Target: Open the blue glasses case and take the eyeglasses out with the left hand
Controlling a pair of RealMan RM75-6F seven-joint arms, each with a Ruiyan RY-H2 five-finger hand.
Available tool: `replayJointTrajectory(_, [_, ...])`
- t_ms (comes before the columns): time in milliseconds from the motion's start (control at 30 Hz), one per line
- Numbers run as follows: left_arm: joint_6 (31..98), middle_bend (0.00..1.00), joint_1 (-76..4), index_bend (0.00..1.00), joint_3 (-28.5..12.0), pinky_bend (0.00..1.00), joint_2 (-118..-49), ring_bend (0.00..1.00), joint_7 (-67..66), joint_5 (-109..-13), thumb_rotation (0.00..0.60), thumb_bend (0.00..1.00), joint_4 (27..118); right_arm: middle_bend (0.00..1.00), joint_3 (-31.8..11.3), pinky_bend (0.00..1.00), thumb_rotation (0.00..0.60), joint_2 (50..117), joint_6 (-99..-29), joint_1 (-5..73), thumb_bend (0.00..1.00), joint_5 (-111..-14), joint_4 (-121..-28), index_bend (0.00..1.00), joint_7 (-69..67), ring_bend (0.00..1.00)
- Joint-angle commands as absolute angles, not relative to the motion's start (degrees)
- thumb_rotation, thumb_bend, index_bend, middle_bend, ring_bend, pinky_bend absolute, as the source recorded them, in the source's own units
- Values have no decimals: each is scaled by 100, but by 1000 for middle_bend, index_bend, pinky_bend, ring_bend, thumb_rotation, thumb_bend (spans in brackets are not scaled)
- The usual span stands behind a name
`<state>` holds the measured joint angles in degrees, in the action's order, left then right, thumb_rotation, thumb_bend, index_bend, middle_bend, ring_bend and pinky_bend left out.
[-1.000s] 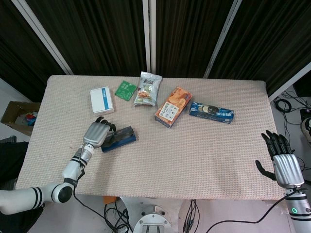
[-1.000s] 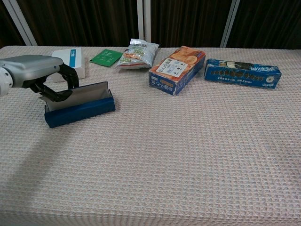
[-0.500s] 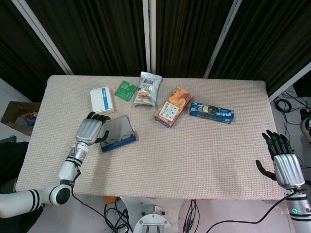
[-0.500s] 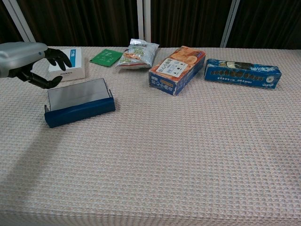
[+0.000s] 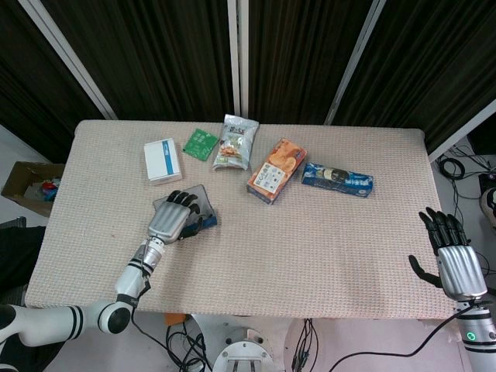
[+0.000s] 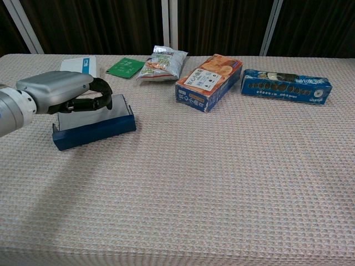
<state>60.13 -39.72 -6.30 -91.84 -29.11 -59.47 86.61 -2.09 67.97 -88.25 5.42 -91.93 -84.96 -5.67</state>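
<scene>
our left hand [image 5: 172,217] hovers over the open blue glasses case [image 6: 94,123] on the near-left part of the table [image 5: 325,248]. the case lies with its long axis running roughly left to right across us, tilted slightly, its lid [image 5: 200,196] lying open along the far side. seen from the chest camera, the case sits directly beneath and just beyond our left hand, so the reach that comes next is, in our judgement, a short drop straight down into the tray.

the dark fingers [image 6: 102,88] of that hand are curled downward over the case's open mouth, loosely arched rather than clenched. we cannot tell whether they touch the case or its contents, and we see nothing held in them. the eyeglasses themselves are hidden from us; we presume they lie inside the case, under the hand.

our right hand [image 5: 452,258] waits at the near-right edge of the table, well apart from the case, fingers spread and holding nothing. the left hand is plainly the nearer one.
</scene>
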Motion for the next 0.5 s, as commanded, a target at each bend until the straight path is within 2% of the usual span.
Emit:
replayJointTrajectory(33, [6091,146,-3987,370,-584,109,-9309,107,-3133,-5886,0,481,8568,48,-208,0,600,6805,-8818,541,280,-9188,-8477,0,-583,0])
replayJointTrajectory(300, [5951,146,-4047,369,-569,108,-9535,107,-3128,-5938,0,482,8489,48,-202,0,600,6809,-8823,529,280,-9187,-8443,0,-610,0])
replayJointTrajectory(500, [5841,145,-4022,383,-461,108,-9414,107,-3017,-6077,0,482,8847,48,-199,0,600,6804,-8842,519,280,-9200,-8444,0,-620,0])
